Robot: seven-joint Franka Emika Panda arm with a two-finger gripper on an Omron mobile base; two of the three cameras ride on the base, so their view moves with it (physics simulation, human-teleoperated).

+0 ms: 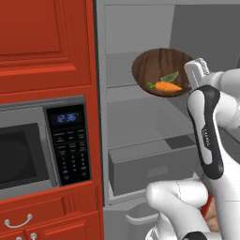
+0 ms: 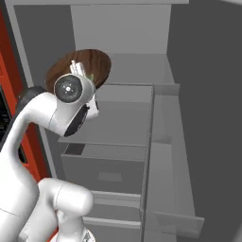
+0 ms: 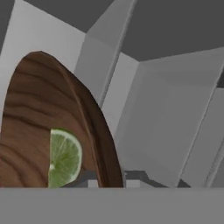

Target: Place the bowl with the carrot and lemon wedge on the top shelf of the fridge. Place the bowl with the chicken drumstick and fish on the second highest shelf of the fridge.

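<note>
The dark brown wooden bowl (image 1: 157, 65) hangs in front of the open fridge, tipped so its inside faces the left base view. The orange carrot (image 1: 168, 86) and the lemon wedge (image 1: 169, 77) lie against its lower right side. My gripper (image 1: 189, 80) is shut on the bowl's right rim. In the hand view the rim passes between my fingertips, beside the lemon wedge (image 3: 64, 157). The bowl (image 2: 94, 64) is level with the top shelf (image 1: 119, 70), above the second highest shelf (image 2: 118, 125). The bowl with the chicken drumstick and fish is out of view.
Red cabinets and a black microwave (image 1: 28, 150) stand left of the fridge. A grey drawer (image 1: 150, 168) sits below the shelves. The open fridge door with its bins (image 2: 175, 179) stands to the right. My own arm (image 2: 42, 123) crosses in front of the shelves.
</note>
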